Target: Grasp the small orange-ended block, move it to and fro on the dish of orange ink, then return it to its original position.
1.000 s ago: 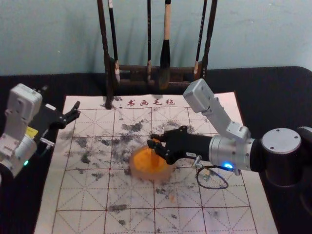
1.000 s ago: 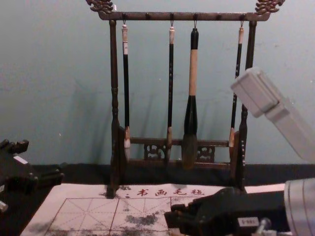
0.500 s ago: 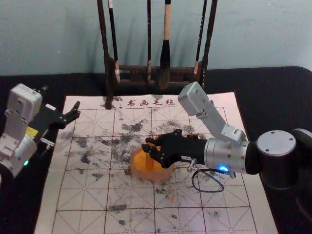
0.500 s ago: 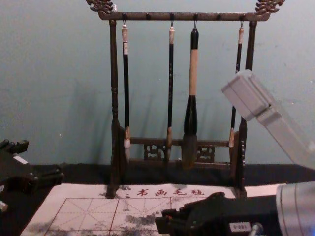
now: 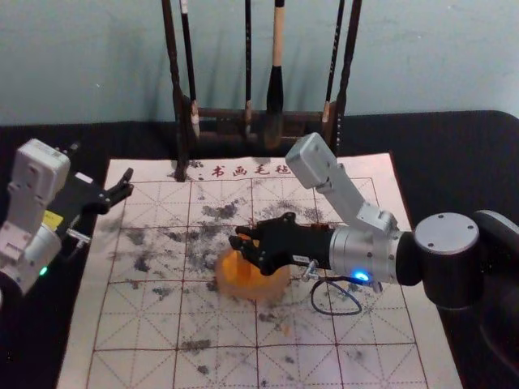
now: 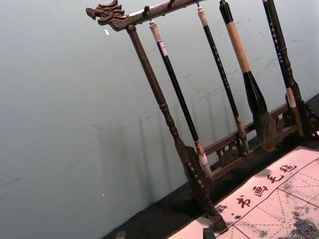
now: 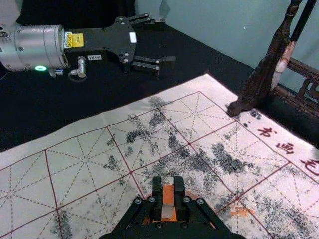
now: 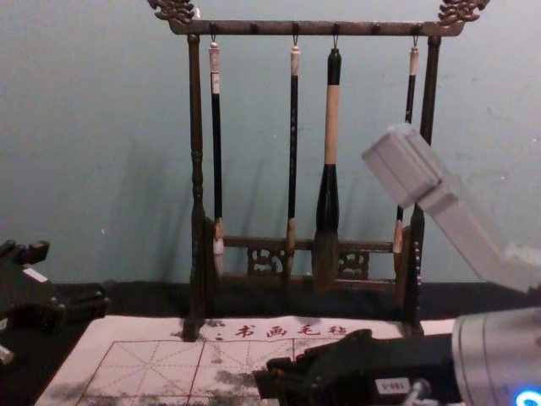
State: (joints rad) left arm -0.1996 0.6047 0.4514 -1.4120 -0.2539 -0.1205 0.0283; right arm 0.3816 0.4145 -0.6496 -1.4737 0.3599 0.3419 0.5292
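My right gripper (image 5: pixel 240 241) is above the round dish of orange ink (image 5: pixel 274 288) in the head view, reaching in from the right over its back part. The right wrist view has the right gripper (image 7: pixel 168 187) closed on the small orange-and-white block (image 7: pixel 168 200), held between its two fingertips. The block's lower end is hidden there, so contact with the ink cannot be told. My left gripper (image 5: pixel 128 183) is parked open at the mat's back left corner; in the left wrist view the left gripper (image 6: pixel 164 234) has its tips apart at the edge.
A dark wooden rack (image 5: pixel 180 121) with hanging brushes (image 5: pixel 275 97) stands behind the gridded, ink-stained mat (image 5: pixel 146 324). An orange smudge (image 7: pixel 239 211) marks the mat. Black cloth (image 5: pixel 454 154) surrounds the mat, and a wall is behind.
My right gripper has shifted steadily left over the dish, its arm following. The left arm has stayed where it was.
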